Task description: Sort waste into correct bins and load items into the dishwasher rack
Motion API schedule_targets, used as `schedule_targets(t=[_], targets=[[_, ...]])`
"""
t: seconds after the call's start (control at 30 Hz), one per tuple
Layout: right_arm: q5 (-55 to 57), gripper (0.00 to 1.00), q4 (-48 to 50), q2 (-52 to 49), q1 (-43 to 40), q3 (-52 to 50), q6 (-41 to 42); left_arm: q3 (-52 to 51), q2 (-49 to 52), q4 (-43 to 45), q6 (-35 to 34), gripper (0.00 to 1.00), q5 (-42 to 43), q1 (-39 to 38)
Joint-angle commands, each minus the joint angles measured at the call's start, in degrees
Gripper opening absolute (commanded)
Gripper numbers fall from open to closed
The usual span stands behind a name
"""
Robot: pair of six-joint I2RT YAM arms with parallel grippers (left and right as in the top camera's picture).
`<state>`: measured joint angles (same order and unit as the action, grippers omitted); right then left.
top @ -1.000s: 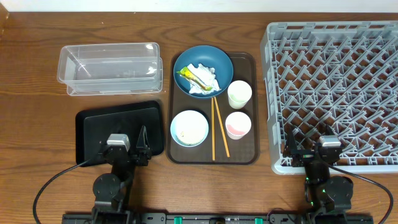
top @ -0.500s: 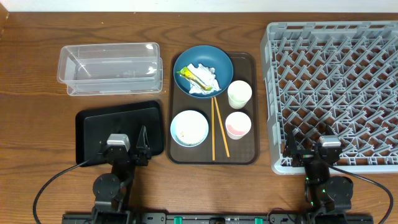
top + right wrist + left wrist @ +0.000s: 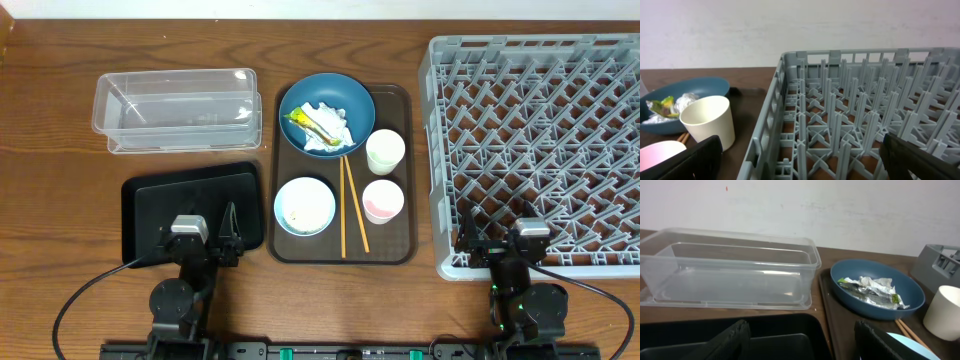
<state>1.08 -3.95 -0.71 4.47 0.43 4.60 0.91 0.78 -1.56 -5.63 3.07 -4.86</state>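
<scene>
Blue plate [image 3: 326, 100] w/ napkin [image 3: 325, 130] on brown tray [image 3: 395, 245]. Left tool [image 3: 802, 341] over black tray [image 3: 150, 200], right tool [image 3: 800, 160] at rack [image 3: 540, 120] edge; both open, empty.

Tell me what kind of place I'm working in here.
Likely a staged dish-clearing bench rather than a real kitchen: a wooden table holding a grey plastic dishwasher rack, a brown serving tray bearing a littered dark-blue round plate, and a clear plastic tub and flat black tray for waste.
</scene>
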Motion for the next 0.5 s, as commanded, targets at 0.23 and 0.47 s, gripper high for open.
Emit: schedule_targets(t=[0.23, 0.47], targets=[[0.9, 0.99, -6.6, -3.2, 1.4, 6.6, 2.6, 9.2, 12.3, -8.7, -2.2, 0.7, 0.8, 0.3], [0.7, 0.99, -11.5, -17.2, 1.4, 17.0, 2.7, 25.5, 32.1, -17.0, -2.1, 0.7, 2.9, 0.3]])
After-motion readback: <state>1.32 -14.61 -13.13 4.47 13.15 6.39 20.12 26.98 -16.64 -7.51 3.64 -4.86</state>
